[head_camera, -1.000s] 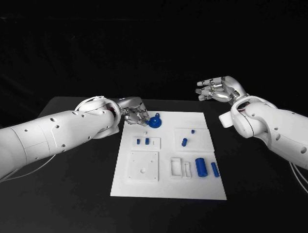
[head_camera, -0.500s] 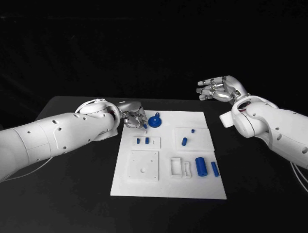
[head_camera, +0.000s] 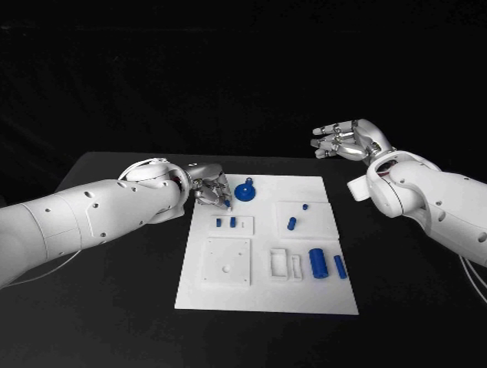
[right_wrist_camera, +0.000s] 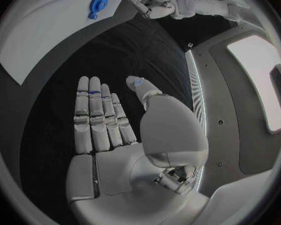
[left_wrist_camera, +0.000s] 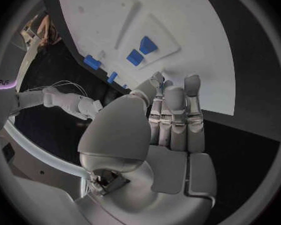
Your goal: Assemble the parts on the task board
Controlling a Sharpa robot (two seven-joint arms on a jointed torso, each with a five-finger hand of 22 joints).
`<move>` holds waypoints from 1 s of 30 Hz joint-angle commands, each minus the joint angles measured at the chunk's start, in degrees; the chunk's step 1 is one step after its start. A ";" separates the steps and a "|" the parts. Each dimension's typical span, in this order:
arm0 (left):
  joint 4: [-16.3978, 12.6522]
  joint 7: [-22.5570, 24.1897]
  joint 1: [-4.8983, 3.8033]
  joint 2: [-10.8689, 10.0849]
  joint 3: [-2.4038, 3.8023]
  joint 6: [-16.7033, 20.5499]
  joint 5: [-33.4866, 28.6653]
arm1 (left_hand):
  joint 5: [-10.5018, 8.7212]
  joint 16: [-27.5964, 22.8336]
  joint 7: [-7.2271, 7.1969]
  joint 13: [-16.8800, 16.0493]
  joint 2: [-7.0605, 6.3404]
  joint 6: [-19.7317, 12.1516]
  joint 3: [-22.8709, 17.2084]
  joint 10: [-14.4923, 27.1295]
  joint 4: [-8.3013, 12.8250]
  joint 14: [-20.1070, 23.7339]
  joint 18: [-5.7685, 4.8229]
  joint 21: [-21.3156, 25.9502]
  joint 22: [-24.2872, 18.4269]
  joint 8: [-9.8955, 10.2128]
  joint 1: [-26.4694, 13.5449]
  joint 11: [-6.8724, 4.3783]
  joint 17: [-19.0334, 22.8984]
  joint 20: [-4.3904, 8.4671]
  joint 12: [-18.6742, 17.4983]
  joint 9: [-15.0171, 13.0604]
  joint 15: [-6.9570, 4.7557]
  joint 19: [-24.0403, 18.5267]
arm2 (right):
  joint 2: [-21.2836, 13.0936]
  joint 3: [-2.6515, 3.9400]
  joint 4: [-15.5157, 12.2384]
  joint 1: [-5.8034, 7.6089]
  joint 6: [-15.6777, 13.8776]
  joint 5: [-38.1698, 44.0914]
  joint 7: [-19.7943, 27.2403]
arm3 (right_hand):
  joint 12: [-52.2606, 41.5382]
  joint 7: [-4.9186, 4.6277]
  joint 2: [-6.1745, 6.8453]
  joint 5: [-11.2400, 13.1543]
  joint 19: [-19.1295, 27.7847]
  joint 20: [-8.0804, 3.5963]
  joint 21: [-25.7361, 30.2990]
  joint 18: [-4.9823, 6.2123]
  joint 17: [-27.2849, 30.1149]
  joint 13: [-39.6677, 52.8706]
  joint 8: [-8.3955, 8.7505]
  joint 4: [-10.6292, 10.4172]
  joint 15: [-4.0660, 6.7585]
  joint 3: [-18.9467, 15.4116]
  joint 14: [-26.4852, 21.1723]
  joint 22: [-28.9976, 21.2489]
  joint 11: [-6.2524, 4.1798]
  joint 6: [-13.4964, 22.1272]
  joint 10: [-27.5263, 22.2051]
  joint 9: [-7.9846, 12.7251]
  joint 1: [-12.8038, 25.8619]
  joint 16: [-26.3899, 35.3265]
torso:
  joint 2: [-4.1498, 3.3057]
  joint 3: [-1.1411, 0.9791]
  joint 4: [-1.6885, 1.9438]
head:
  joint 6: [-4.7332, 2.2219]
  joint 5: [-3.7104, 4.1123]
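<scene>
The task board [head_camera: 268, 299] lies mid-table, the left hand [head_camera: 210, 190] at its far-left corner, the right hand [head_camera: 350, 141] raised beyond its far-right.

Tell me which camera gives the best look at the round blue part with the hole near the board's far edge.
The head view: the round blue part lies unobstructed on the task board, beside the left robot hand. The right wrist view shows it small and bent at the rim. In the left wrist view I cannot pick it out.
</scene>
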State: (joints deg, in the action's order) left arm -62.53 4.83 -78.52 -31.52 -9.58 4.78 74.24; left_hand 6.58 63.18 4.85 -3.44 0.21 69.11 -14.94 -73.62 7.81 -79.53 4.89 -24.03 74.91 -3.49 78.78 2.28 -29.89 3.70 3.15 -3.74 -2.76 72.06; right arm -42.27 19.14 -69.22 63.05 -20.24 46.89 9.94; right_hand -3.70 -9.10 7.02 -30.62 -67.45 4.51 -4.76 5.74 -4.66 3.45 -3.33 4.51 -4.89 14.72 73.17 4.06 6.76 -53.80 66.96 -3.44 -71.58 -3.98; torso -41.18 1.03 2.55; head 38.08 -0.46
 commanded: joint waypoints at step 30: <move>0.81 -1.33 0.27 1.42 -0.90 -3.20 2.66 | -0.37 -0.25 0.13 0.05 0.38 0.03 0.23 0.29 -0.16 -0.14 0.54 0.54 1.17 -0.10 0.05 0.03 -0.10 0.05 0.18 -0.04 0.07 0.45 | 0.17 0.03 0.01 -0.02 0.68 0.10 0.61 | 0.16 0.00 0.00 -0.21 0.39 0.09 0.06 0.51 0.06 -0.08 -0.09 0.23 0.01 0.10 -0.51 -0.09 -0.06 -0.58 -0.50 0.01 0.81 0.22 | -0.03 -0.01 -0.09 | 0.17 0.07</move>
State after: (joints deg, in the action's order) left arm -61.72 4.47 -78.44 -30.25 -10.30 3.70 75.17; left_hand 6.58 63.19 4.69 -3.44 0.13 68.85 -14.76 -73.61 7.64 -79.53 4.89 -23.82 74.94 -3.18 78.85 2.28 -29.94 3.70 3.15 -3.76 -2.76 72.06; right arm -42.11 19.14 -69.13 63.05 -20.24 46.89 9.96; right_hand -3.70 -9.10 7.01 -30.62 -67.45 4.51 -4.76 5.73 -4.66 3.46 -3.33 4.50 -4.89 14.72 73.17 4.06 6.76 -53.80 66.96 -3.44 -71.11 -3.98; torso -41.19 0.99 2.48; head 38.22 -0.36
